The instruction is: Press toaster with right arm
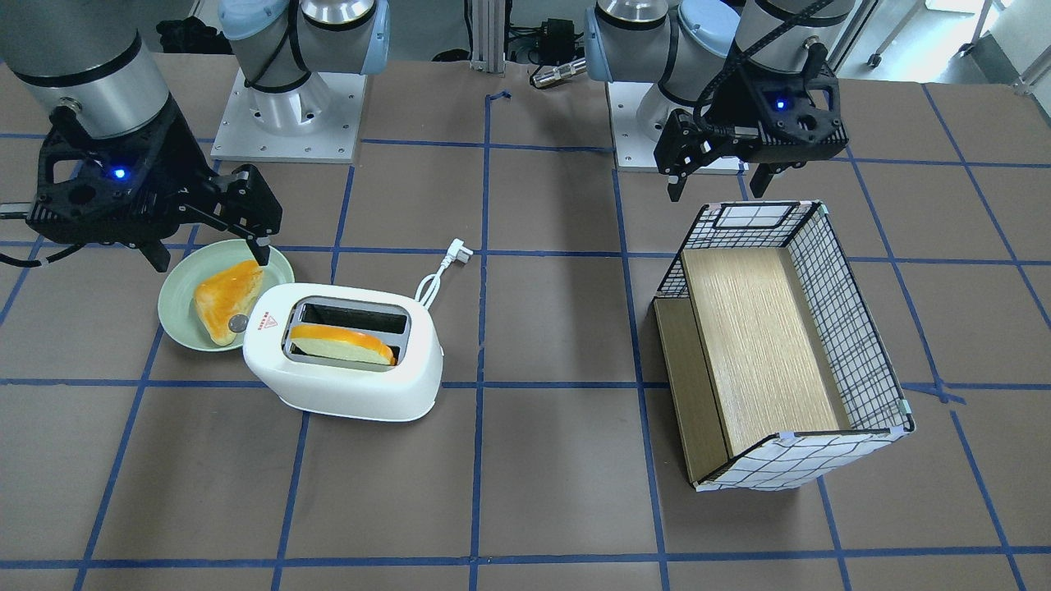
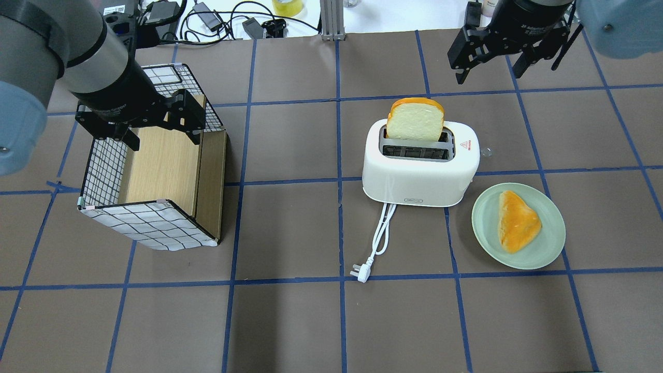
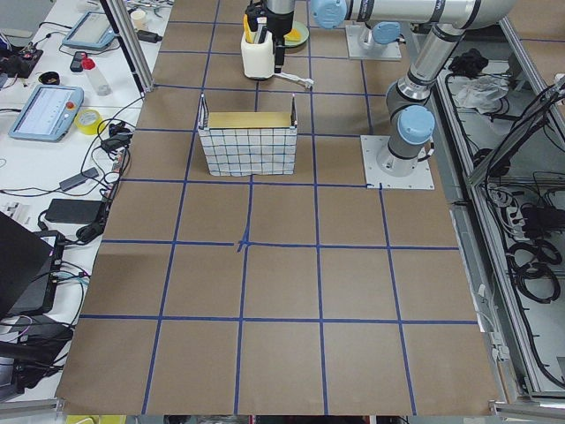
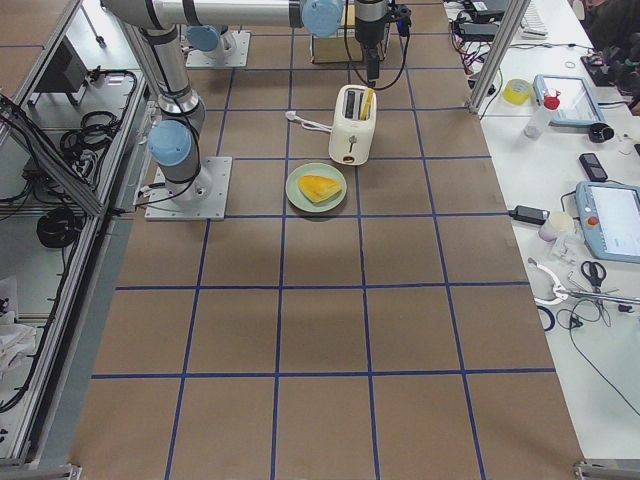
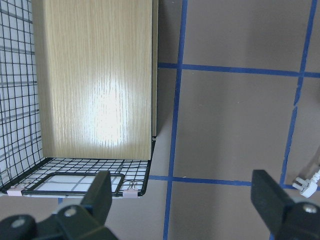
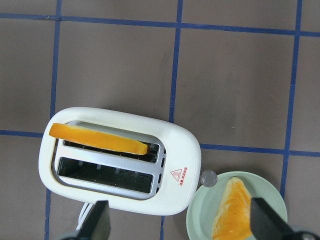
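Right end effector (image 1: 209, 258) hovers, jaws apart, near toaster (image 1: 353, 387).

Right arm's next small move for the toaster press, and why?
Probably line the right gripper up over the knob at the toaster's end next to the plate, then descend. The gripper hangs open above the toaster, touching nothing, and the knob sits off its centre in the wrist view. The slice stands high in its slot, so the toaster looks unpressed.
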